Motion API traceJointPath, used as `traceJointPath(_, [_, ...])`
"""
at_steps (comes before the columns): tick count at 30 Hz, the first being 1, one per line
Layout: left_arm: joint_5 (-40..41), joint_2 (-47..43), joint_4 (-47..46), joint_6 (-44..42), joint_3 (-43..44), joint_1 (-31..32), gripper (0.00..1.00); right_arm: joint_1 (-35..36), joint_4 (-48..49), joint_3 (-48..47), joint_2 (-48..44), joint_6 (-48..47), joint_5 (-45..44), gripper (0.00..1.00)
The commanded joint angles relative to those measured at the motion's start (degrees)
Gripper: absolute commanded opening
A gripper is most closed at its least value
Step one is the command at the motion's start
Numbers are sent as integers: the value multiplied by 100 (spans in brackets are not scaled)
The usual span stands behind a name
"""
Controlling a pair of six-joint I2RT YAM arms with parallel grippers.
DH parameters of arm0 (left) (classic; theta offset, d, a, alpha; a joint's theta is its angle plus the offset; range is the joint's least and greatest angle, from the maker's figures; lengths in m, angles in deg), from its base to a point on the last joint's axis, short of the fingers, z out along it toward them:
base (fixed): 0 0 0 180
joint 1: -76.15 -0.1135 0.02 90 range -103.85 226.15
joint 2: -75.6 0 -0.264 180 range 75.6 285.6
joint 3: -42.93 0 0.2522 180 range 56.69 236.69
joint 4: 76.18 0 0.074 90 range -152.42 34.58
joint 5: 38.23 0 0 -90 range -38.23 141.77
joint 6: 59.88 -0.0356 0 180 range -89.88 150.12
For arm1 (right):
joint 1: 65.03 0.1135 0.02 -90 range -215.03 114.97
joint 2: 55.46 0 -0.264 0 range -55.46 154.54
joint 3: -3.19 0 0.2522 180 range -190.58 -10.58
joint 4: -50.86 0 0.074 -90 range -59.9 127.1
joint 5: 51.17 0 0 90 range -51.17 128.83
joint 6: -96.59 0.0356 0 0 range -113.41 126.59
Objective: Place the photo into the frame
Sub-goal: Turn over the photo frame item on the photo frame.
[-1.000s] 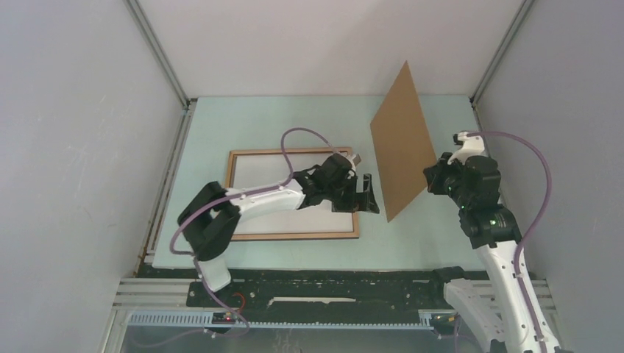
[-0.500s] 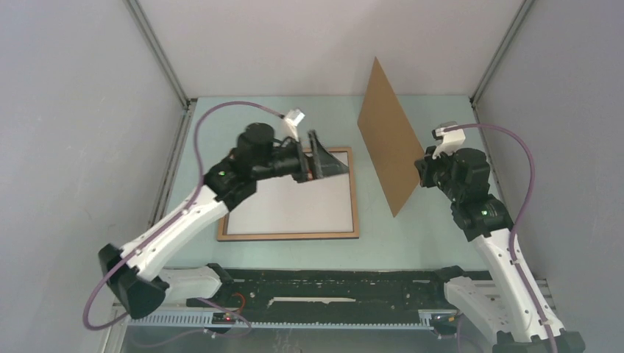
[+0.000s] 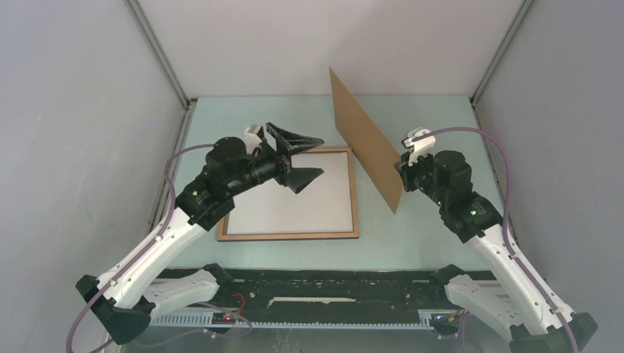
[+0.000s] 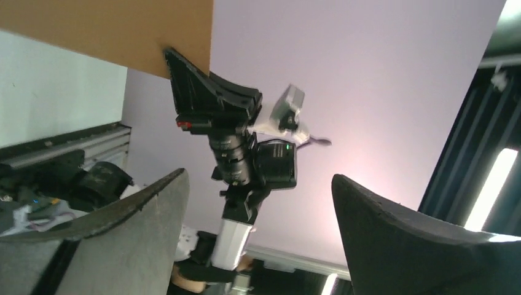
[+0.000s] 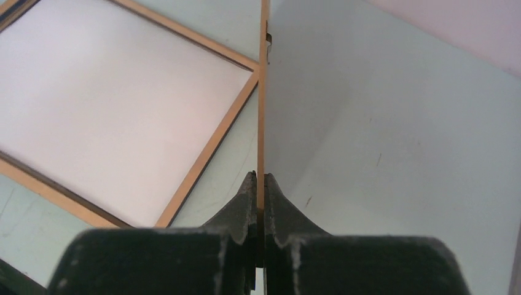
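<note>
The frame [image 3: 287, 236] lies flat on the table, wood-brown face up. The photo [image 3: 294, 202] lies inside it, white back up. My left gripper [image 3: 322, 155] is open and empty, raised above the frame's far right part and pointing toward the right arm. My right gripper [image 3: 403, 168] is shut on the near edge of the plain brown backing board [image 3: 364, 143], which it holds upright and tilted just right of the frame. The right wrist view shows the jaws [image 5: 260, 178] pinching the board's thin edge [image 5: 264, 92], with the frame's rail [image 5: 209, 147] and the photo [image 5: 123, 104] to its left.
The pale green table top [image 3: 434, 243] is closed in by grey walls on the left, back and right. A black rail [image 3: 331, 283] runs along the near edge by the arm bases. The left wrist view looks up at the board [image 4: 123, 24] and the right arm [image 4: 239, 153].
My left arm has lifted off the frame's right edge and swung up and back, jaws wide open. My right arm has carried the backing board leftward, toward the frame.
</note>
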Motion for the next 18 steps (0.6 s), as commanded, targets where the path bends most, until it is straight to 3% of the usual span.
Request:
traceJointPath(1, [1004, 185, 1004, 1548, 208, 559, 90, 653, 615, -89, -139, -532, -105, 0])
traceJointPath(4, [1027, 699, 1838, 1284, 1001, 717, 92, 1148, 468, 1, -286, -797, -359, 0])
traceJointPath(7, [1008, 976, 2014, 1202, 1282, 789, 99, 1926, 539, 189, -468, -1060, -961, 0])
traceJointPath(11, [1236, 1061, 2250, 1276, 1209, 808, 100, 2837, 528, 303, -419, -1427, -1797, 0])
traceJointPath(13, [1305, 1073, 2150, 1376, 1010, 802, 95, 3190, 570, 401, -392, -1525, -2148, 0])
traceJointPath(18, [1161, 1282, 1739, 1171, 629, 623, 90, 3648, 728, 699, -404, -1441, -2531, 0])
